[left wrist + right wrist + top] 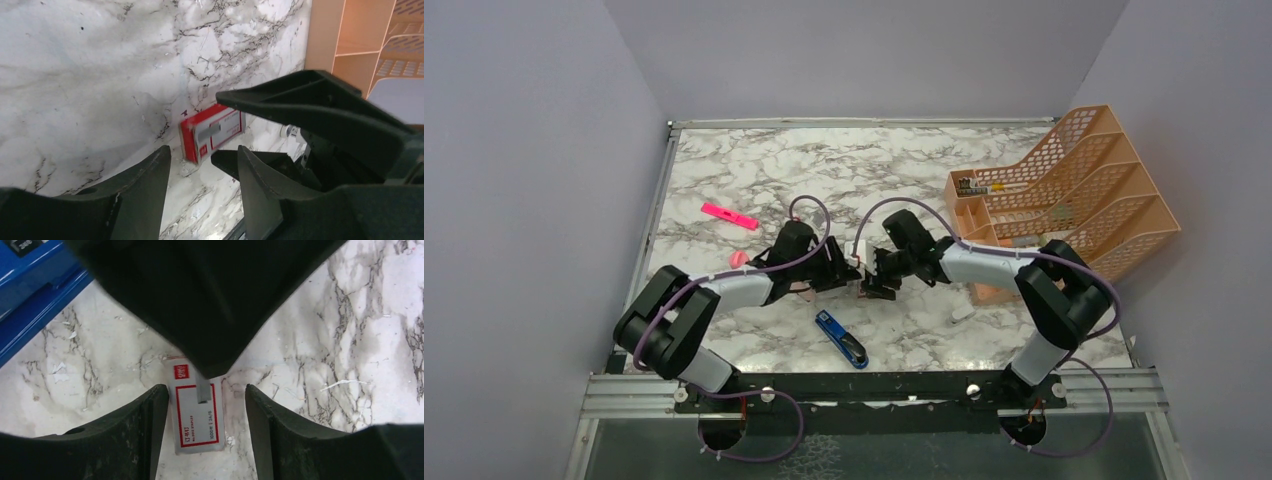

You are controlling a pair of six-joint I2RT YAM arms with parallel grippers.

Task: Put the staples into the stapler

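The red-and-white staple box (196,422) lies flat on the marble table, and the grey strip of staples (203,392) rests on its top face. My right gripper (205,388) stands open over the box with a finger on either side, its left finger close to the box's edge. From the opposite side, my left gripper (204,150) is open just short of the box (212,134), with nothing between its fingers. One of its fingers covers the far end of the staples (219,129) in the right wrist view. The blue stapler (841,338) lies apart, nearer the arm bases.
An orange mesh file tray (1074,190) stands at the right. A pink marker (729,215) and a pink eraser (738,258) lie left of the grippers. A small white piece (962,313) lies near the right arm. The two grippers nearly touch at mid-table.
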